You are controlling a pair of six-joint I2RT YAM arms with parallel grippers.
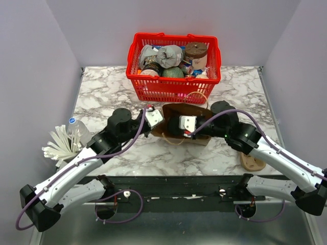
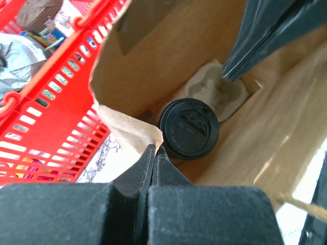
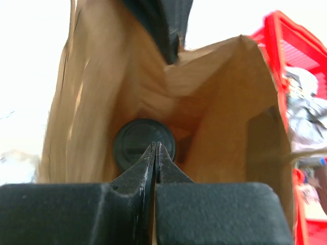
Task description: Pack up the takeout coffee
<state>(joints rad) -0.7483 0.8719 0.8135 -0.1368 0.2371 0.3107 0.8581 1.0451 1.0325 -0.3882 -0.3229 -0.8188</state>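
Observation:
The takeout coffee, seen by its round black lid point(image 2: 189, 127), stands inside an open brown paper bag point(image 1: 190, 111) at the table's middle, on a pale pulp cup tray point(image 2: 212, 87). The lid also shows in the right wrist view point(image 3: 139, 139), deep in the bag point(image 3: 225, 102). My left gripper point(image 2: 155, 149) is shut on the bag's near-left rim point(image 2: 130, 130). My right gripper point(image 3: 155, 145) is shut, its tips free at the bag's mouth. Each gripper's dark fingers show in the other's view. In the top view the left gripper point(image 1: 159, 117) and the right gripper point(image 1: 176, 125) meet over the bag's mouth.
A red basket point(image 1: 173, 88) full of goods, with a brown-lidded tub point(image 1: 196, 51), stands right behind the bag. A blue-capped water bottle point(image 1: 75, 127) and white plastic cutlery point(image 1: 60, 145) lie at the left edge. A tan flat piece point(image 1: 252, 162) lies at front right.

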